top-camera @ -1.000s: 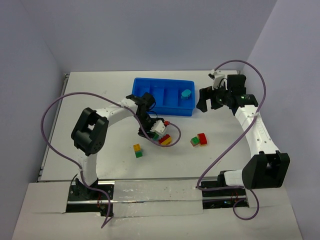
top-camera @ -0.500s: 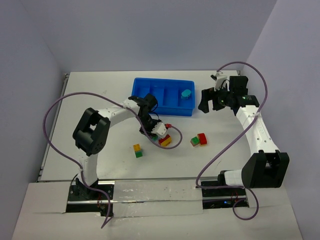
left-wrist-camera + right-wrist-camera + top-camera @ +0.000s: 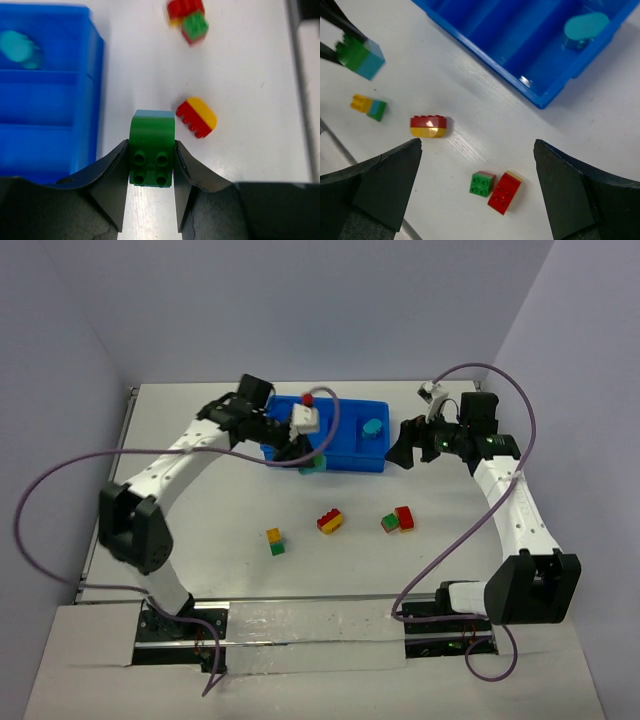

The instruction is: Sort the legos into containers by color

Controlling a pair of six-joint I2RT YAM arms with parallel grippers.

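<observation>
Your left gripper (image 3: 151,167) is clamped on the green-teal brick (image 3: 151,150), just by the near wall of the tray (image 3: 350,440). Your right gripper (image 3: 405,445) gapes wide, right of the tray. A teal piece (image 3: 373,426) sits in the rightmost compartment. The red-yellow pair (image 3: 330,521), green-red pair (image 3: 398,520) and yellow-green pair (image 3: 274,540) lie nearer on the table (image 3: 200,540).

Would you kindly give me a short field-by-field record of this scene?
left gripper: shut on green-and-teal brick, beside the tray
right gripper: open, empty, past the tray's right end
tray contents: one teal piece, rightmost compartment
loose on table: red-and-yellow brick; green and red bricks; yellow-and-green brick
</observation>
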